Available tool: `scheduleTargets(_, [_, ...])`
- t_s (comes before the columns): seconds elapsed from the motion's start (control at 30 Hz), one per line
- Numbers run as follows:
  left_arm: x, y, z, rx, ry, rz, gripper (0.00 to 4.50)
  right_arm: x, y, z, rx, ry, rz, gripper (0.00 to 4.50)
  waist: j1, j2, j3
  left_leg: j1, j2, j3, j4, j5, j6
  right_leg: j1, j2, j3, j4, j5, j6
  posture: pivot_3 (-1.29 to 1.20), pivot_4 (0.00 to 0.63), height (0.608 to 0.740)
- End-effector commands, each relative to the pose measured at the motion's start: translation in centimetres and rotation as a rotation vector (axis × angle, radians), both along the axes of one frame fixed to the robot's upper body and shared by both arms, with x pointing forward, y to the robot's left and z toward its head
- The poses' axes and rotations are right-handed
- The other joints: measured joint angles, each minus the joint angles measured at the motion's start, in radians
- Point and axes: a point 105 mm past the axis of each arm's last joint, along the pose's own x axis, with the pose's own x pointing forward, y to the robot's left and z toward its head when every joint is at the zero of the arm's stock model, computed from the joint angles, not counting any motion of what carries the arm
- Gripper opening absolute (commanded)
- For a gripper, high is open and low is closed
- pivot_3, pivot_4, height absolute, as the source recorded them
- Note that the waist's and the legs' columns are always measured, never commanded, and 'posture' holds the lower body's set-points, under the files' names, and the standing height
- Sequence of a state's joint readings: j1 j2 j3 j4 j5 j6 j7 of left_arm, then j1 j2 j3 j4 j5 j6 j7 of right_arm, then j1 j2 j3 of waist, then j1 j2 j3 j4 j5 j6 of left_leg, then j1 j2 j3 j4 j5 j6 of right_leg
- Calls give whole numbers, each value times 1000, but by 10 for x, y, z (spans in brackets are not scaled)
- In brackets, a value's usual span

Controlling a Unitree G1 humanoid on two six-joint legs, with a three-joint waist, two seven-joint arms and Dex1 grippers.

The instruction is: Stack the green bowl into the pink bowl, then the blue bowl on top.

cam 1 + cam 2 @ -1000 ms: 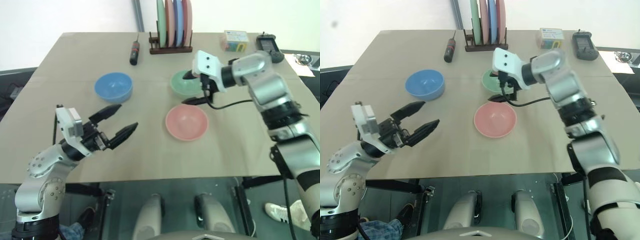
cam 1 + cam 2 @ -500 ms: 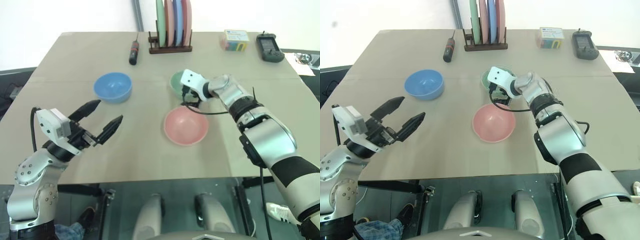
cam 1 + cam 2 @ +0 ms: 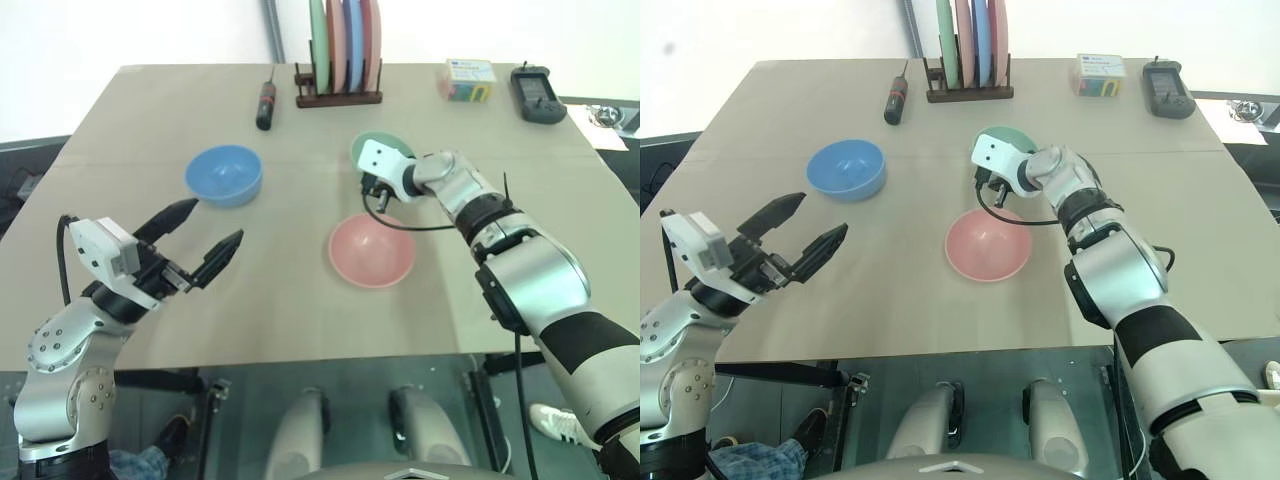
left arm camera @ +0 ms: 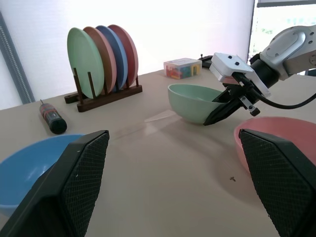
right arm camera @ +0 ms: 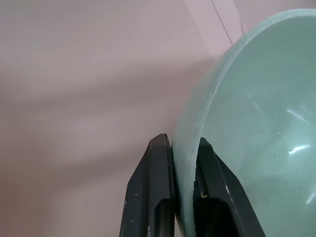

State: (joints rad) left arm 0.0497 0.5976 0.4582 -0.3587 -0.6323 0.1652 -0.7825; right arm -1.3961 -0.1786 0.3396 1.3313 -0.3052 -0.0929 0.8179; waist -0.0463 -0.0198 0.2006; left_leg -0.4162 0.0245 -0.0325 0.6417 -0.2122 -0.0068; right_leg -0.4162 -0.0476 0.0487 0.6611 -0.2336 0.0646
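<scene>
R gripper (image 5: pixel 182 163) is clamped on the near rim of the green bowl (image 4: pixel 190 101), one finger inside the wall, one outside, per the R wrist view. L wrist view shows the bowl about upright, maybe touching the desk (image 3: pixel 150 110); can't tell for sure.

Positions: green bowl sits mid-desk, slightly toward the far edge, just behind the pink bowl (image 3: pixel 372 251). Pink bowl is upright, centre of the desk, toward the near edge. The two are near each other, not touching. Blue bowl (image 3: pixel 224 174) is upright toward the left edge, well apart from both.

Key relation for next move: pink bowl lies straight back along the R arm's reach, i.e. toward the near edge from the gripped rim. So it looks like lift, pull back toward the robot, level out over pink, then drop in. Rim grip is one-sided, so bowl will prob hang tilted; needs levelling before release or it may seat crooked.

L gripper (image 3: pixel 205 240) has its fingers spread wide, nothing in them, hovering over the near-left corner region. It's the closer arm to blue, so I'd guess it takes blue afterwards.

Plate rack (image 3: pixel 338 97), screwdriver (image 3: pixel 267 105), small box (image 3: pixel 470 80) along the far edge, out of the way.

Step 1 in hand, nothing stacked yet.
</scene>
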Motion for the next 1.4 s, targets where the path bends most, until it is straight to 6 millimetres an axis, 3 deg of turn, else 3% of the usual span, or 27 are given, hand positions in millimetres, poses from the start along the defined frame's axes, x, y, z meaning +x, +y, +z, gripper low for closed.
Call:
scheduleTargets(0.03, [0, -3, 7, 17, -27, -22, 4500, -8, 12, 52, -52, -177, 197, 31, 0, 0, 0, 0, 0, 0, 0, 0, 0, 0, 0, 0, 0, 0, 0, 0, 150, 740])
scheduleTargets(0.1, [1, -4, 7, 23, -24, -33, 4500, -26, 12, 60, -88, -187, 354, 31, 1, 0, 0, 0, 0, 0, 0, 0, 0, 0, 0, 0, 0, 0, 0, 0, 150, 740])
scheduleTargets(0.23, [5, -6, 5, 27, -14, -61, 4500, -90, -7, 57, -199, -145, 657, 31, 14, 0, 0, -1, 0, -2, -1, 0, 0, 1, -1, -3, -2, 0, 0, 0, 150, 740])
scheduleTargets(0.37, [11, -10, 5, 31, -13, -91, 4500, -142, -25, 47, -244, -70, 766, 31, 11, 0, 0, -1, 0, -3, -2, 0, 0, 1, -2, -3, -2, 0, 0, 0, 150, 740])
scheduleTargets(0.47, [14, -11, 6, 34, -15, -104, 4500, -164, -34, 40, -260, -24, 790, 31, 5, 0, 0, 1, 0, -2, -2, 0, 0, 1, -1, -3, 0, 0, 0, 0, 150, 740])
scheduleTargets(0.57, [17, -13, 7, 41, -13, -123, 4500, -169, -34, 40, -251, -29, 767, 31, 2, 0, 0, 2, 1, -1, 0, 0, 0, 1, 0, -2, 0, 0, 0, 0, 150, 740])
scheduleTargets(0.63, [19, -13, 7, 44, -11, -134, 4500, -167, -32, 42, -244, -53, 747, 790, 3, 0, 0, 2, 2, -1, 2, 0, 0, 1, 1, -2, 1, 0, 0, 0, 150, 740])
scheduleTargets(0.67, [20, -13, 8, 46, -10, -138, 4500, -166, -30, 43, -238, -64, 741, 790, 4, 0, 0, 2, 2, -1, 2, 0, 0, 1, 1, -2, 1, 0, 0, 0, 150, 740])
scheduleTargets(0.7, [20, -13, 8, 48, -9, -142, 4500, -165, -27, 45, -229, -75, 735, 1435, 6, 0, 0, 2, 2, -1, 3, 0, 0, 2, 1, -3, 1, 0, 0, 0, 150, 740])
scheduleTargets(0.73, [21, -13, 8, 49, -7, -145, 4500, -165, -26, 46, -221, -84, 732, 1725, 6, 0, 0, 1, 2, -1, 3, 0, 0, 2, 1, -3, 1, 0, 0, 0, 150, 740])
scheduleTargets(0.8, [21, -13, 8, 52, -6, -151, 4500, -165, -22, 50, -203, -100, 727, 2720, 7, 0, 0, 0, 2, -1, 4, 0, 0, 2, 0, -2, 0, 0, 0, 0, 150, 740])
scheduleTargets(0.97, [32, -11, 7, 70, 21, -111, 4500, -158, -21, 64, -85, -101, 624, 4430, 10, 0, 0, 0, 1, -1, 4, 0, 0, 2, 0, -3, 0, 0, 0, 0, 150, 740])
scheduleTargets(1.2, [75, 4, -3, 283, 104, 55, 4500, -162, -62, 104, 345, 35, 378, 4430, 21, -1, 0, 0, 1, -2, 5, 0, 0, 3, 0, -3, 0, 0, 0, 0, 150, 740])
scheduleTargets(1.4, [112, 15, -9, 433, 141, 134, 4500, -174, -98, 124, 571, 19, 261, 4430, 33, -1, 0, -1, 0, -2, 4, 0, 0, 3, 0, -3, 0, 0, 0, 0, 150, 740])
